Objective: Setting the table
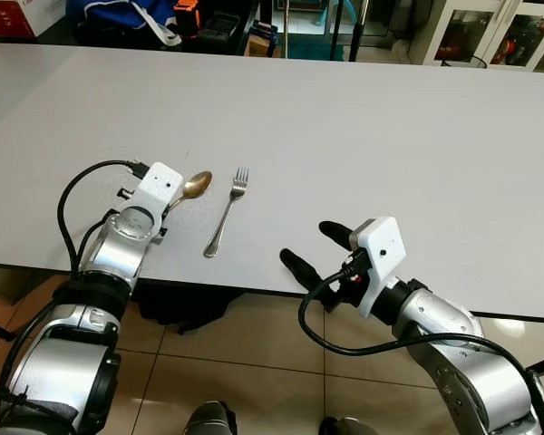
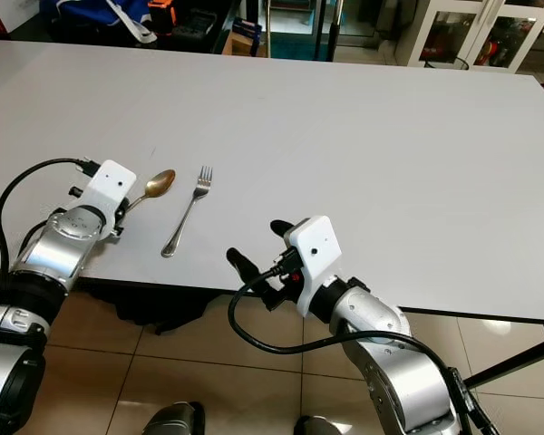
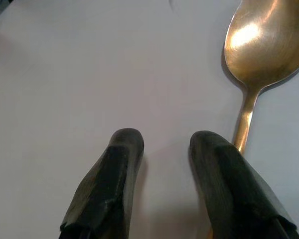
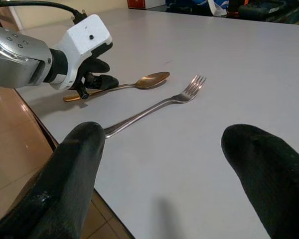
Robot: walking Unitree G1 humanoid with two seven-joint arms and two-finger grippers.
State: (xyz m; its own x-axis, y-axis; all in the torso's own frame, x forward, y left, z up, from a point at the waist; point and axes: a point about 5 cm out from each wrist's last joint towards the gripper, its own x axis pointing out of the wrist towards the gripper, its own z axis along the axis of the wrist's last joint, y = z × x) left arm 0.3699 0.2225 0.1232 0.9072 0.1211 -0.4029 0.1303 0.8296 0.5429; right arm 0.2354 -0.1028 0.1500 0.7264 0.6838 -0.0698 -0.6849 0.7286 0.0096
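A gold spoon (image 1: pixel 197 185) and a silver fork (image 1: pixel 227 213) lie side by side on the white table (image 1: pixel 390 136), near its front edge on the left. My left gripper (image 3: pixel 164 149) rests low on the table at the spoon's handle end. It is open with nothing between its fingers, and the handle (image 3: pixel 245 124) runs under one fingertip (image 3: pixel 214 154). In the right wrist view the left gripper (image 4: pixel 98 74) sits over the spoon (image 4: pixel 149 79). My right gripper (image 1: pixel 317 251) hovers open and empty at the table's front edge, right of the fork (image 4: pixel 154 107).
Bags and dark gear (image 1: pixel 154 18) sit beyond the table's far edge. A glass-door cabinet (image 1: pixel 490 32) stands at the back right. Tiled floor (image 1: pixel 254 362) lies below the front edge. The table's middle and right are bare.
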